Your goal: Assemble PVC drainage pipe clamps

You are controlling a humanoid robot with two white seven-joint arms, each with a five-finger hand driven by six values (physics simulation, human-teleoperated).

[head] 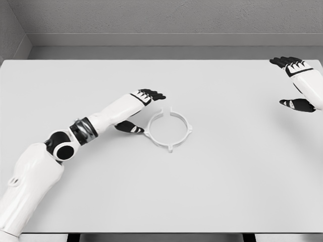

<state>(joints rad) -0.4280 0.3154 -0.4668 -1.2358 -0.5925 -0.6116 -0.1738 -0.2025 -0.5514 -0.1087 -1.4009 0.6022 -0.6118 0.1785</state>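
A big white table [212,191] fills most of the view. Behind it is a grey wall [166,17].

The left arm [75,133] is the next biggest thing. It comes in from the lower left and reaches across the table toward the middle. It is white with a black and silver band at the elbow.

The right arm [315,85] only shows a little, at the far right edge near the back of the table.

The pipe clamp [169,128] lies flat on the table, close to the middle. It is a thin white ring with a gap at the top and small tabs sticking out from its sides. Nothing is inside the ring.

The left hand [140,108] is just beside the ring, on its left. Its black fingers [153,94] point out past the top of the ring, and its thumb [128,127] reaches toward the ring's left edge. The hand is spread wide and holds nothing.

The right hand [298,83] is well apart from the ring. Its fingers [285,61] are spread too, with the thumb [297,104] held apart, and it holds nothing.
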